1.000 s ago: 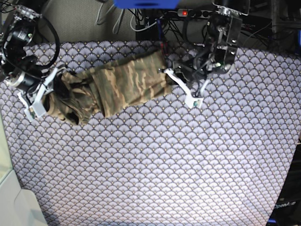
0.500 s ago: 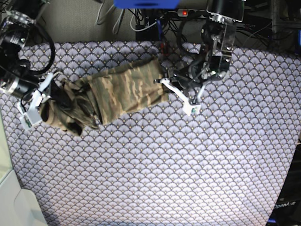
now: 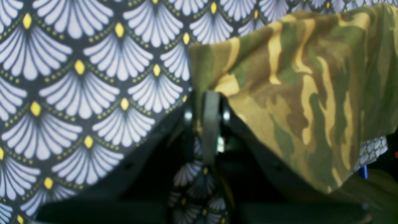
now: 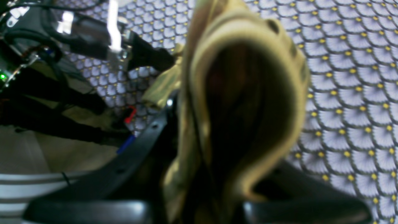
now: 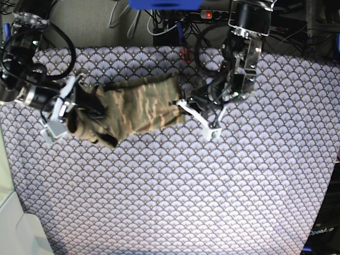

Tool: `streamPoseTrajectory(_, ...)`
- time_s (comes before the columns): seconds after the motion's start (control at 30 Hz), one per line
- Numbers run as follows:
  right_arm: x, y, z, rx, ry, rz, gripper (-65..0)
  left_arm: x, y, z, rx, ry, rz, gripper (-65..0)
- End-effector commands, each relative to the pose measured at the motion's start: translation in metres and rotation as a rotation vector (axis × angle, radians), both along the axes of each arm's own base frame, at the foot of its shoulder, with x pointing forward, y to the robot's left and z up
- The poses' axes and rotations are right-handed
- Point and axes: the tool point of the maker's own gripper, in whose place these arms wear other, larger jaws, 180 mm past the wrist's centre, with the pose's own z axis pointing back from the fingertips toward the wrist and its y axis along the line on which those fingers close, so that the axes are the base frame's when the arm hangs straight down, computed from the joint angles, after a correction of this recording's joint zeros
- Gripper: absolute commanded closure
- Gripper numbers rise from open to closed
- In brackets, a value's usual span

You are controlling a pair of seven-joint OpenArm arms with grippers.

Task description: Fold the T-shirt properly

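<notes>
The camouflage T-shirt [image 5: 133, 103] hangs as a long folded band between my two grippers over the scallop-patterned table cloth [image 5: 175, 186]. In the base view my left gripper [image 5: 181, 103], on the right, is shut on the band's right end. The left wrist view shows its fingers [image 3: 210, 124] pinching a T-shirt [image 3: 298, 93] edge. My right gripper [image 5: 74, 106], on the left of the base view, is shut on the bunched left end. The right wrist view shows a thick roll of the T-shirt [image 4: 242, 102] wedged in the right gripper [image 4: 217, 130], hiding its fingertips.
Cables and a power strip [image 5: 212, 15] run along the table's far edge, beside a blue object [image 5: 164, 4]. A white bin [image 5: 16, 234] sits at the near left corner. A dark panel [image 5: 324, 234] stands at the near right.
Both grippers have moved toward each other with the T-shirt in them. The band is shorter and has shifted slightly right; the left gripper has come down and leftward.
</notes>
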Motion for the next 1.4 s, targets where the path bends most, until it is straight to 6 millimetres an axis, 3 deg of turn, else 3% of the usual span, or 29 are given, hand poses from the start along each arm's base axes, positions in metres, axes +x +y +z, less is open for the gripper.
streamPoseTrajectory(0.0, 0.006, 0.009, 0.017, 0.050, -0.059, 0.021, -1.0, -0.003, 0.000, -0.005, 0.025, 0.034, -0.012, -0.3)
streamPoseTrajectory(0.3, 0.012, 0.045, 0.025, 0.093, -0.084, 0.123, -1.0, -0.001, 0.000, -0.001, 0.024, 0.021, -0.017, -0.3)
streamPoseTrajectory(0.57, 0.022, 0.050, -0.006, -0.013, -0.009, 0.144, -1.0, 0.002, 0.003, 0.000, 0.027, -0.006, -0.001, -0.4)
streamPoseTrajectory(0.87, 0.006, 0.082, -0.015, -0.010, 0.024, 0.260, -1.0, -0.005, 0.003, -0.004, 0.022, 0.010, -0.002, -0.4)
streamPoseTrajectory(0.97, 0.000, 0.096, -0.016, 0.002, 0.027, 0.307, -1.0, -0.001, 0.002, 0.004, 0.017, -0.016, -0.003, -0.4)
streamPoseTrajectory(1.1, 0.006, 0.096, -0.028, 0.033, 0.070, 0.292, -1.1, 0.003, 0.000, 0.016, 0.010, -0.048, -0.009, -0.4)
streamPoseTrajectory(1.37, 0.033, 0.087, -0.038, 0.042, 0.116, 0.259, -1.1, -0.011, 0.007, 0.012, 0.020, -0.041, -0.003, -0.4)
